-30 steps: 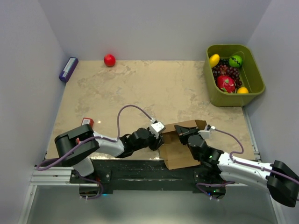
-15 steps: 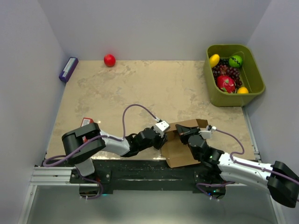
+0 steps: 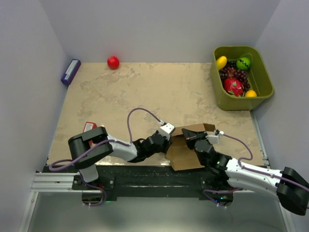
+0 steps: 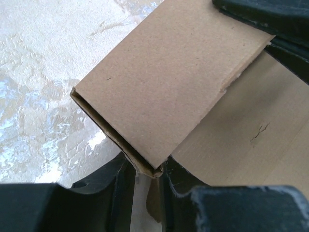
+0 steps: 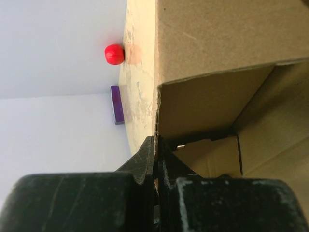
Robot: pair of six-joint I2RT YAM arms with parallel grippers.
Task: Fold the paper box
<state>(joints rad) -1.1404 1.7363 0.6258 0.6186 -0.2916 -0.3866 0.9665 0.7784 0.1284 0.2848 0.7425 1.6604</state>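
The paper box [image 3: 186, 153] is brown cardboard, partly folded, lying at the table's near edge between my two arms. My left gripper [image 3: 170, 141] is at its left side. In the left wrist view the corner of a doubled-over flap [image 4: 164, 82] sits between the narrowly spaced fingers of the left gripper [image 4: 147, 170]. My right gripper [image 3: 189, 138] is at the box's upper middle. In the right wrist view the right gripper [image 5: 155, 145] is shut on the thin edge of an upright wall of the box [image 5: 217, 38], whose inside is open to the right.
A green bin [image 3: 236, 104] with fruit stands at the back right. A red ball [image 3: 113, 62] and a small purple box [image 3: 70, 71] lie at the back left, and both show in the right wrist view [image 5: 115, 54] [image 5: 117, 104]. A flat red box [image 3: 90, 126] lies near the left arm.
My left arm has slid slightly right, keeping its gripper at the box's left flap. The box has shifted slightly. My right gripper has kept its hold.
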